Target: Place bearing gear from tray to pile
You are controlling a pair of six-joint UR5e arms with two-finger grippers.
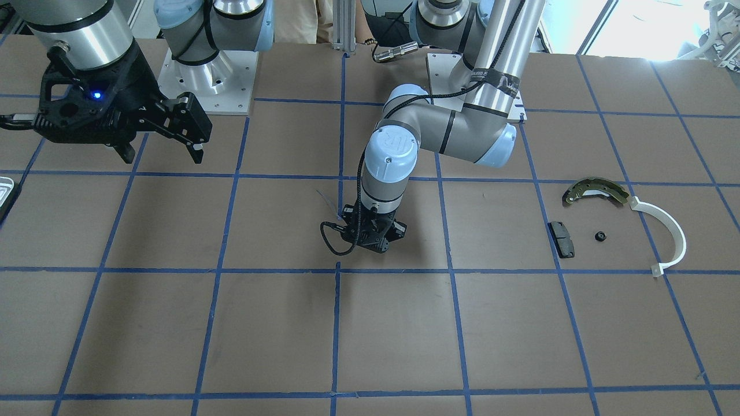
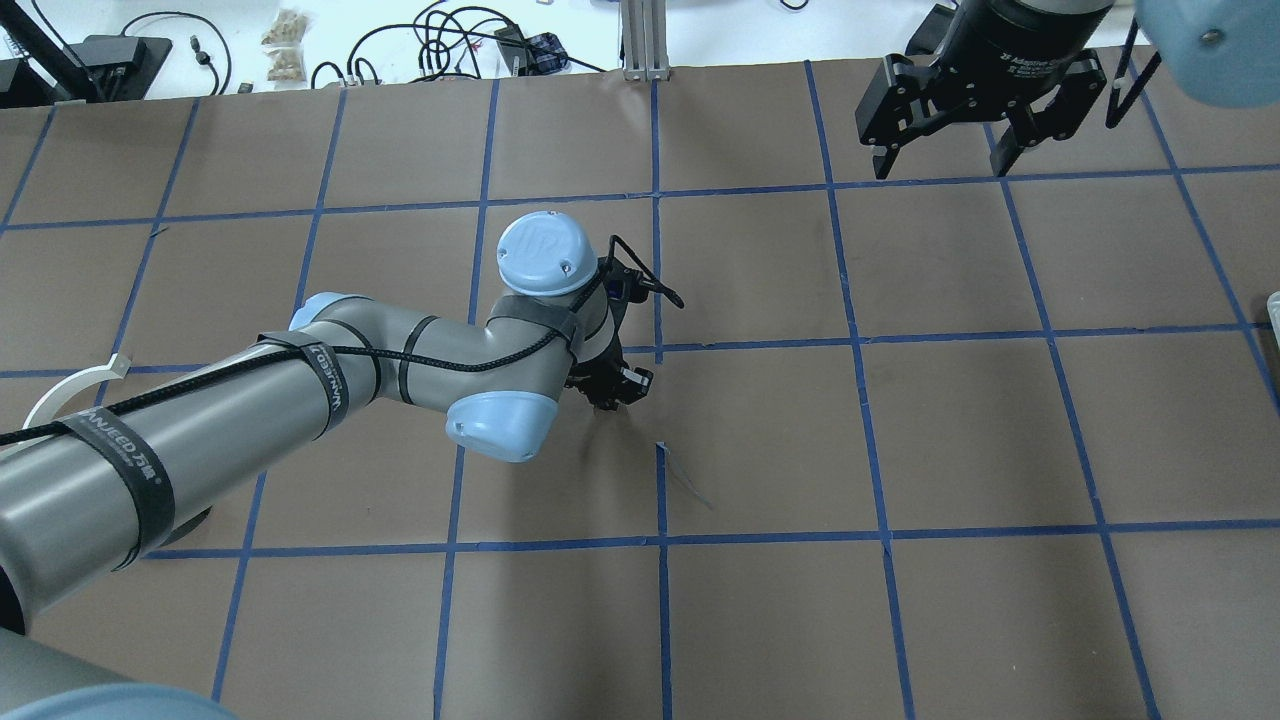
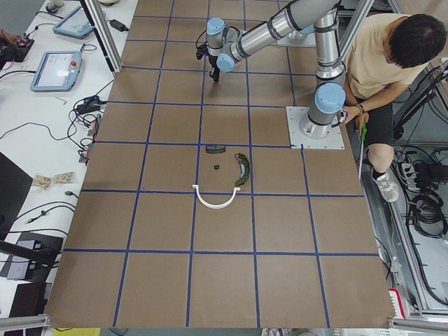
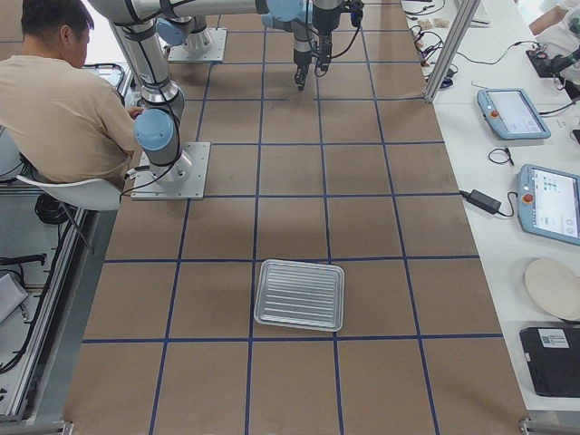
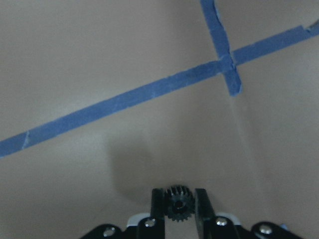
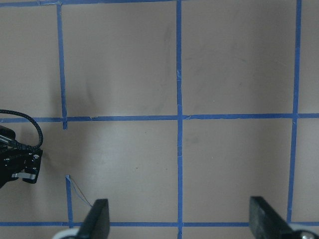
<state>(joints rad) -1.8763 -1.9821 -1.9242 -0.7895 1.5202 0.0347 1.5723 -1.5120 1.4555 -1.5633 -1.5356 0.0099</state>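
My left gripper is shut on a small black toothed bearing gear and holds it just above the brown table near the table's middle. The gripper points straight down and also shows in the overhead view. The tray stands on the table's right-arm side, a sliver at one edge. The pile lies far off on the other side: olive-grey brake shoe, white arc, dark pad and a small black part. My right gripper is open and empty, raised high.
Blue tape lines grid the table. A loose tape end curls up by the left gripper. A person sits beside the robot bases. Tablets and cables lie on the white side bench.
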